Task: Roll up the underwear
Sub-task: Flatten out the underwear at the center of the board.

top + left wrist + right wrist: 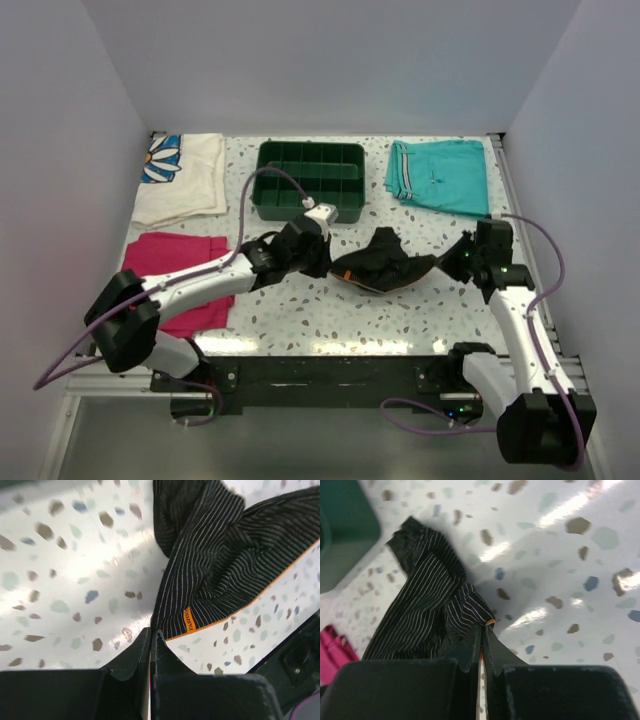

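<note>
black striped underwear lies bunched at the middle of the speckled table, strung between two robot arms. at its 9 o'clock end, the left gripper has its jaws pressed together on the waistband edge, just beside the orange tag. at 3 o'clock, the right gripper is clamped tight on an orange-edged hem. a green divided tray sits at 12 o'clock, teal shorts at 1, a magenta cloth at 9.

Green divided tray, teal shorts, magenta cloth, white towel, perhaps daisy-printed
</note>
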Available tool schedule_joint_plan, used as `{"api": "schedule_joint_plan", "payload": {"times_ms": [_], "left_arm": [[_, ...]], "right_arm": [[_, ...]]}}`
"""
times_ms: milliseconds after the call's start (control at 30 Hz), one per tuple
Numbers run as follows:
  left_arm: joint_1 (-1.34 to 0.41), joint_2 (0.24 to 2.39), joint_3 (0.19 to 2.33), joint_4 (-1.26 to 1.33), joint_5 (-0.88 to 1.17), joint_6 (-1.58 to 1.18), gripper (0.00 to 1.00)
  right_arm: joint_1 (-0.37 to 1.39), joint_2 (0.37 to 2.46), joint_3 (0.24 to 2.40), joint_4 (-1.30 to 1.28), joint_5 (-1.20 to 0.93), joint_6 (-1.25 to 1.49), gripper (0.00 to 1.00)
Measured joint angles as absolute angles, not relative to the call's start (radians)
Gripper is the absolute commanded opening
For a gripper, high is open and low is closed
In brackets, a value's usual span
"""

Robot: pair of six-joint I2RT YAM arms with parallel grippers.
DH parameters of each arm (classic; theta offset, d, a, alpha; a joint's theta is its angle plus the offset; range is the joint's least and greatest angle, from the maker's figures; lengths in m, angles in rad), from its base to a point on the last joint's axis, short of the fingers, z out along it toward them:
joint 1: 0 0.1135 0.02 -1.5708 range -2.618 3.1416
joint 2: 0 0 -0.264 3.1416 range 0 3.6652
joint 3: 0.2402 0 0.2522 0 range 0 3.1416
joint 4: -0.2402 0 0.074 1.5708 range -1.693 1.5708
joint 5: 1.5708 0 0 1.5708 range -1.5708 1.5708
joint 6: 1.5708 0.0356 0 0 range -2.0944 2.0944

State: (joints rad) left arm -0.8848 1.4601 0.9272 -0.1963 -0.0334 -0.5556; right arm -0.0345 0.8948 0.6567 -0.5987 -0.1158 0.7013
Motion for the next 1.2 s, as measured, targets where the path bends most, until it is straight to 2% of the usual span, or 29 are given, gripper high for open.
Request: {"api": "schedule_joint_plan", "payload": {"times_ms": [233, 367, 833, 933, 1200], "left_arm": [[-0.879, 1.264, 1.132, -0.330, -0.227, -0.527, 0.00], [-0.876, 1.221, 1.222, -0.409, -0.316, -0.526, 0.00], [-0.872, 1.217, 1.235, -0.559, -0.337, -0.535, 0.00], [-0.872, 1.163, 1.211, -0.579, -0.339, -0.538, 0.00], [-0.872, 1.003, 1.262, -0.639, -0.376, -0.548, 0.00]], "right_arm": [[-0.027, 0.901, 0.956, -0.670, -0.277, 0.621, 0.00], [-0.027, 0.908, 1.076, -0.688, -0.368, 0.601, 0.00], [-0.020, 1.013, 1.121, -0.749, -0.572, 0.548, 0.00], [0.037, 1.077, 1.147, -0.751, -0.590, 0.537, 0.00], [0.323, 1.243, 1.301, -0.710, -0.601, 0.531, 0.00]]}}
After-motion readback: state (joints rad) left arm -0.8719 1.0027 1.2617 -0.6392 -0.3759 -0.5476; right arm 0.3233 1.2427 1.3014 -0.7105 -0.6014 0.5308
